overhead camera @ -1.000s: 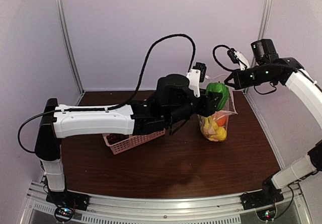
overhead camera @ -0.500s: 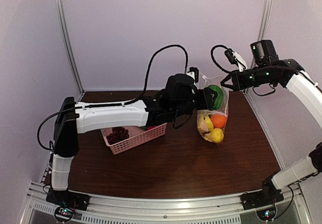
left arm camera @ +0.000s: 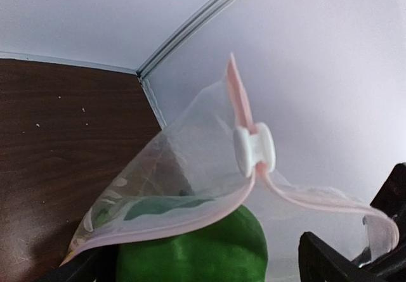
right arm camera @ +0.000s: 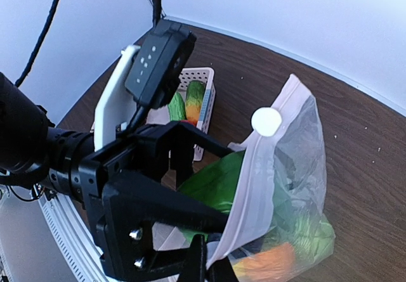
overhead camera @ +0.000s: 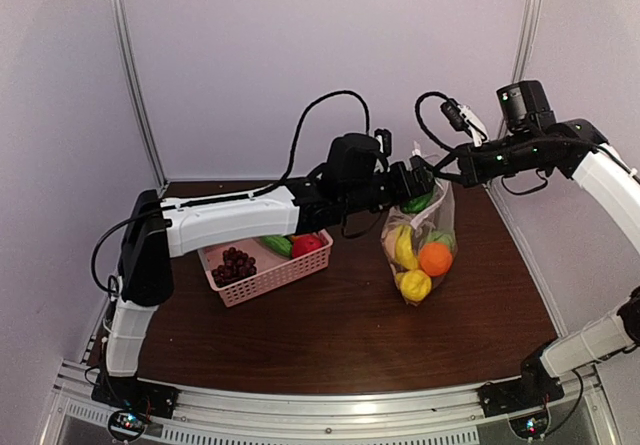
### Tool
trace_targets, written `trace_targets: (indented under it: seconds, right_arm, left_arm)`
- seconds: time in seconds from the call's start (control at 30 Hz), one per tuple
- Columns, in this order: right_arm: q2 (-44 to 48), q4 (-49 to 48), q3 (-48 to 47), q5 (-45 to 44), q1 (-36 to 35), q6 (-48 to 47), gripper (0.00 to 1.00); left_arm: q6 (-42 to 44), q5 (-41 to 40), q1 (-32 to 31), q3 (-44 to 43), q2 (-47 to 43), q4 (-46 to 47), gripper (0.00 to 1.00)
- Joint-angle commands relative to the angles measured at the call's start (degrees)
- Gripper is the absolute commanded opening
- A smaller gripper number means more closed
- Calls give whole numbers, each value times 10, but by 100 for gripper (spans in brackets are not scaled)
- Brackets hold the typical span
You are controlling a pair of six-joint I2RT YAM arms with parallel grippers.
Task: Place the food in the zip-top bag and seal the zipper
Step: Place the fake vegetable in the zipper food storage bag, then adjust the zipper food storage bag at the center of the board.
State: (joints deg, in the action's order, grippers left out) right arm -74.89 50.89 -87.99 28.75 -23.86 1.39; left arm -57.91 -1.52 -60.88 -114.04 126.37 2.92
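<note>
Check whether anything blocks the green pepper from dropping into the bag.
Nothing visible does. The left gripper has released the green pepper right at the zip-top bag's open mouth, which the right gripper pinches up; the fruit inside sits lower down.

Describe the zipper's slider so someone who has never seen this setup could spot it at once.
Over the far right of the brown table, the right gripper holds up a clear zip-top bag. Follow the pinkish zipper along its open mouth to the slider: a small white spool-shaped tab, the only hard, raised piece on that thin soft strip.
</note>
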Motion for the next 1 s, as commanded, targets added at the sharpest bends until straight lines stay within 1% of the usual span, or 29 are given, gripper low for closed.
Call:
trace_targets:
  seconds: [0.0,0.2,0.37,0.47,0.5,0.57,0.7,0.73,0.83,0.97]
  right_arm:
    - [-14,-6,-53,13,18,-2,0]
    - [-43,-18,-52,51,57,27,0]
    - [-43,-21,-53,58,60,32,0]
    - [-40,-20,-53,59,61,33,0]
    - [-38,-21,-52,59,61,33,0]
    - [-36,-23,-47,61,61,34,0]
    - [-34,-29,-36,68,62,38,0]
    - [-34,-30,-35,71,62,38,0]
    - [-36,-31,-37,72,62,39,0]
    - [-33,-33,-32,73,62,40,0]
  left_arm:
    - [6,68,-11,15,-54,24,98]
    - [43,59,-10,56,-120,17,98]
    - [81,42,-9,70,-145,3,98]
    - [89,25,-11,104,-157,-10,98]
    - [84,4,-12,125,-165,-10,97]
    - [79,-10,-12,162,-175,-9,91]
    - [84,-2,-13,200,-177,2,83]
    - [82,-7,-13,201,-174,-1,80]
    - [79,-26,-12,206,-170,-2,65]
    - [81,-5,-12,191,-148,2,54]
